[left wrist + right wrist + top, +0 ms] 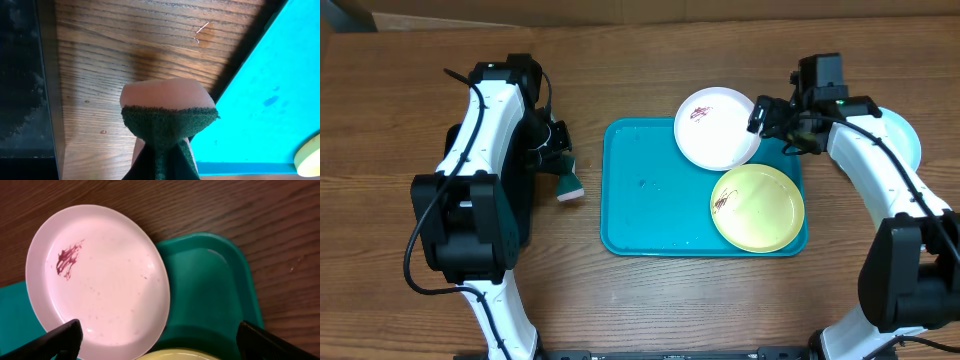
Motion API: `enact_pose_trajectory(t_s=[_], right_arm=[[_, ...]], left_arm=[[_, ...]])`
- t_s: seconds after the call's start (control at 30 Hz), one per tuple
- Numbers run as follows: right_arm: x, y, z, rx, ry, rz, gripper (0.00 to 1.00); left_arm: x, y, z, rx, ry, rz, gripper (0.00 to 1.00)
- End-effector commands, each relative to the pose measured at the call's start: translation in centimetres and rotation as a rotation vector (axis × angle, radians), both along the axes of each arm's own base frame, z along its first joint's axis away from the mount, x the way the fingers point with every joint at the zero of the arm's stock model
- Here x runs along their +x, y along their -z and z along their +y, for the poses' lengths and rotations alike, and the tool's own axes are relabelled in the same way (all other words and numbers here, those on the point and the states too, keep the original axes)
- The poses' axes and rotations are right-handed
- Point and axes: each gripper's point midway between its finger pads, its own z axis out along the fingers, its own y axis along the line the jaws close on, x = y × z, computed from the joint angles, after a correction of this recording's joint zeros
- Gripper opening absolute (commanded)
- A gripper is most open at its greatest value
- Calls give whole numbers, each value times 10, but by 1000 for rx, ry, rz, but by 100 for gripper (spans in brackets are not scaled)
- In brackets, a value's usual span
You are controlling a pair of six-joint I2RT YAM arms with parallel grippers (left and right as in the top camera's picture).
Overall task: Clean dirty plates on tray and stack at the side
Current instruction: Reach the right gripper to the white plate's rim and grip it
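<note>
The white plate (718,128) carries a dark-red smear and lies across the far rim of the turquoise tray (650,190). The yellow-green plate (757,207), also smeared, sits in the tray's near right corner. A pale blue plate (905,135) rests on the table at the right, partly hidden by the right arm. My right gripper (775,118) is open beside the white plate's right edge. In the right wrist view its fingertips (60,340) stand wide apart over the white plate (100,275), holding nothing. My left gripper (162,160) is shut on a green-backed sponge (167,107) left of the tray.
A black tray (20,75) lies on the table under the left arm, left of the sponge. Bare wood shows between the black tray and the turquoise tray (260,100). The yellow-green plate's edge (309,157) shows at the left wrist view's lower right.
</note>
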Motion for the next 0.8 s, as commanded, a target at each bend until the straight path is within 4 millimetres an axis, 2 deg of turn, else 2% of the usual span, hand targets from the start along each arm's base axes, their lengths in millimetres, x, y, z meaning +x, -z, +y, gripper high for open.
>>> enact_pose_trajectory(t_s=[0.0,0.13,0.23,0.3,0.33,0.47,0.57,0.7,0.77], right_arm=[[1,-2,-3,34,141,6,100],[-1,-2,11,92,164,19,100],[-2,-1,16,104,182,30,94],[-3,4,19,107,186,44,81],[-4,8,21,105,184,55,76],[-5,27,16,87,245,99,69],[-3,44,13,66,271,123,67],[2,59,20,102,257,139,67],[4,62,23,119,250,140,61]], left_arm=[[-1,3,-5,-21,20,6,4],[0,3,-5,-22,20,1,4],[0,3,-5,-22,20,2,4],[0,3,-5,-22,21,1,4],[0,3,-5,-22,21,1,4],[0,3,-5,-22,21,1,4],[-1,3,-5,-22,21,6,4],[-1,3,-5,-22,21,5,4],[0,3,-5,-22,21,0,5]])
